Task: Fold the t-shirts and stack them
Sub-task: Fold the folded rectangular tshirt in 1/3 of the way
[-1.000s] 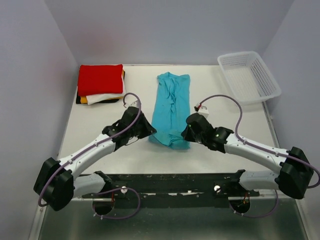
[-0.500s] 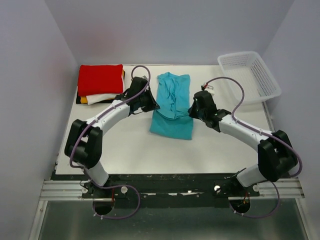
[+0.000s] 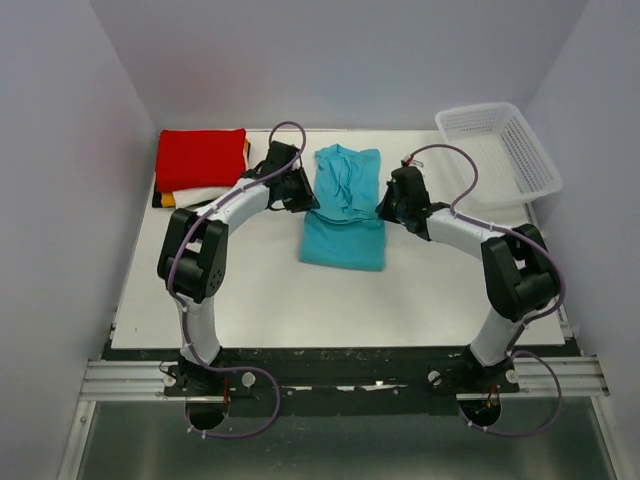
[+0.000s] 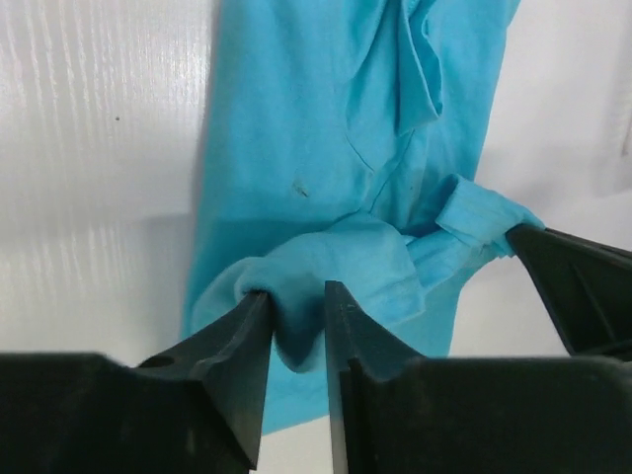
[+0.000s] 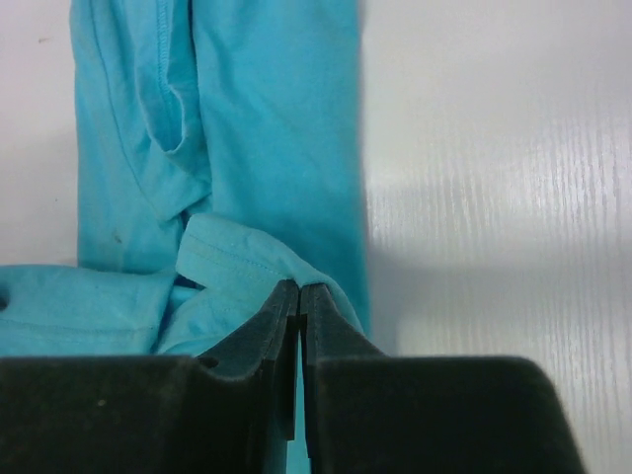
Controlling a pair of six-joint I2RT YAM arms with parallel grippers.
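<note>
scene: white table (image 3: 300,300) seen from above, both arms reached up the frame to either side of one shirt
turquoise t-shirt (image 3: 343,215): lay in the upper centre of the top view as a long strip running up and down the frame; lower part doubled over into a neat rectangle, upper part wrinkled
left gripper (image 3: 303,198): sat at the strip's left edge, about halfway up; narrow gap only, with a bunched fold of the turquoise cloth caught between the fingers (image 4: 237,346) and touching both
right gripper (image 3: 386,208): sat at the strip's right edge, level with the left one; jaws pressed together, with a stitched hem of the same shirt pinched at the tips and lifted slightly off the cloth below
stack: sat in the upper left of the top view, well apart from the turquoise shirt
red t-shirt (image 3: 200,158): folded flat, topmost on the stack
white t-shirt (image 3: 215,195): folded, just under the red one, its edge showing along the lower side
yellow-orange t-shirt (image 3: 170,200): only a sliver showed, below the white
black t-shirt (image 3: 158,200): sat at the bottom, only a corner showing
basket (image 3: 497,150): white mesh, upper right of the top view, sat tilted at the table's corner
</note>
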